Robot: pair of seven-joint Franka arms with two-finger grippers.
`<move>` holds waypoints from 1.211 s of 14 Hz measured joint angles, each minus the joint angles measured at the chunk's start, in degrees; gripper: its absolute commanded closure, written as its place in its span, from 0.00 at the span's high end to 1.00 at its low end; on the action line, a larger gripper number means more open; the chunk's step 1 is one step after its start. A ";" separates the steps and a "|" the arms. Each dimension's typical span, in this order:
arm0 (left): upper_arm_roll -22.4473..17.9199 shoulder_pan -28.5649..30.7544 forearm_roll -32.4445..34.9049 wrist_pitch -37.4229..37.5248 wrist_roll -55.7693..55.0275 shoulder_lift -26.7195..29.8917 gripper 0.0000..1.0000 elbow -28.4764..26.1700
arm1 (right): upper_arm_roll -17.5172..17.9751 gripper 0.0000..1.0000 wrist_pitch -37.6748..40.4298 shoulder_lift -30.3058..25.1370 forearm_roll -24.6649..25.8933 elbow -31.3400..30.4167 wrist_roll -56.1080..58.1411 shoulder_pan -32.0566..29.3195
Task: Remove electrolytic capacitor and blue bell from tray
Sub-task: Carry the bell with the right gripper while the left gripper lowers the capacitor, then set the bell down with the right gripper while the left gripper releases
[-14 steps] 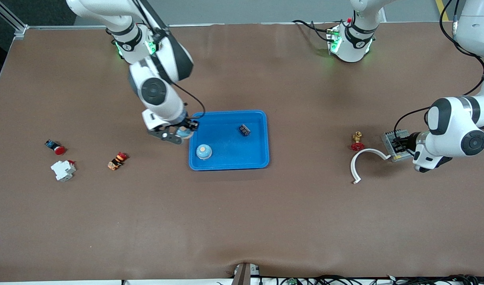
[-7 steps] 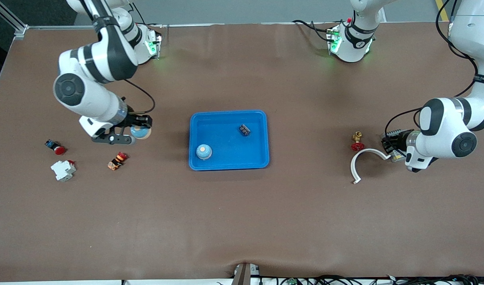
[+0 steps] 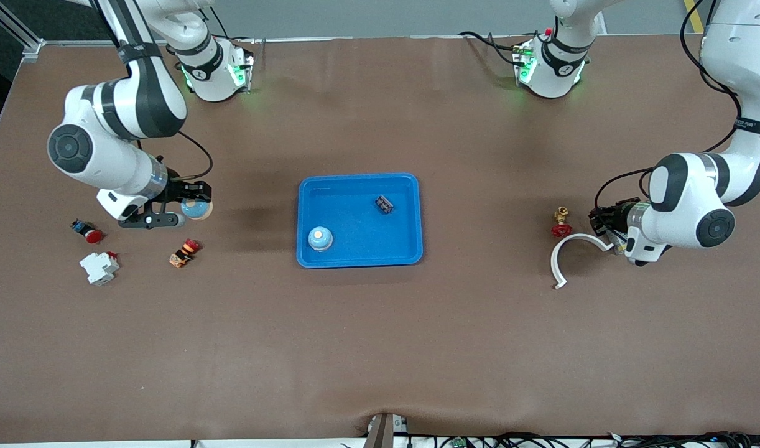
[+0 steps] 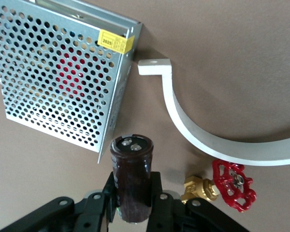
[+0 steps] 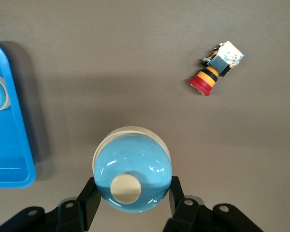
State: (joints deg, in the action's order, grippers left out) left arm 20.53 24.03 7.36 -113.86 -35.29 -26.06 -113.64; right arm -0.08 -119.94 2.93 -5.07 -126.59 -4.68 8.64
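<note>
Off the tray [image 3: 359, 180] toward the right arm's end of the table, the right gripper [image 3: 180, 210] was clamped on a blue bell [image 3: 196, 208], hanging over bare table with the bell's button up. The left gripper [image 3: 606, 219] was way off toward the left arm's end, squeezed shut on the capacitor [image 4: 131, 176], a dark can held upright with its two terminals on top, over the spot between the perforated metal box [image 4: 58, 72] and the little brass valve [image 4: 223, 184] with the red handwheel.

So both task things looked clear of the tray already, and I'd guess the step was just setting them down. If it were me: lower the bell straight so it lands flat on its base, short of the orange-and-red button [image 3: 185, 252] sitting nearer the camera. The capacitor looked tippy, so I'd bring it right down to the table before letting go, and keep it off the white curved bracket [image 3: 571, 252].

Count, going outward from the tray: two blue bells, one held and one still in the tray [image 3: 320, 238]; one small dark part [image 3: 384, 203] in the tray too; one capacitor; one valve, one bracket, one metal box; two red buttons, counting the one [image 3: 86, 231] farther toward the right arm's end; one white breaker-looking block [image 3: 99, 267].
</note>
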 measured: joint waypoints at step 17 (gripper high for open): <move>0.40 -5.64 -2.05 -5.32 -7.26 -14.09 1.00 18.88 | 0.75 0.00 -37.40 14.02 -7.13 -9.47 -6.91 6.65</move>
State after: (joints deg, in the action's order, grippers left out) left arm 20.93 18.39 5.31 -119.18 -42.56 -40.16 -94.76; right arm 0.67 -157.33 16.95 -12.20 -136.06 -11.60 15.29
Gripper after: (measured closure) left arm 0.348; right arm 0.379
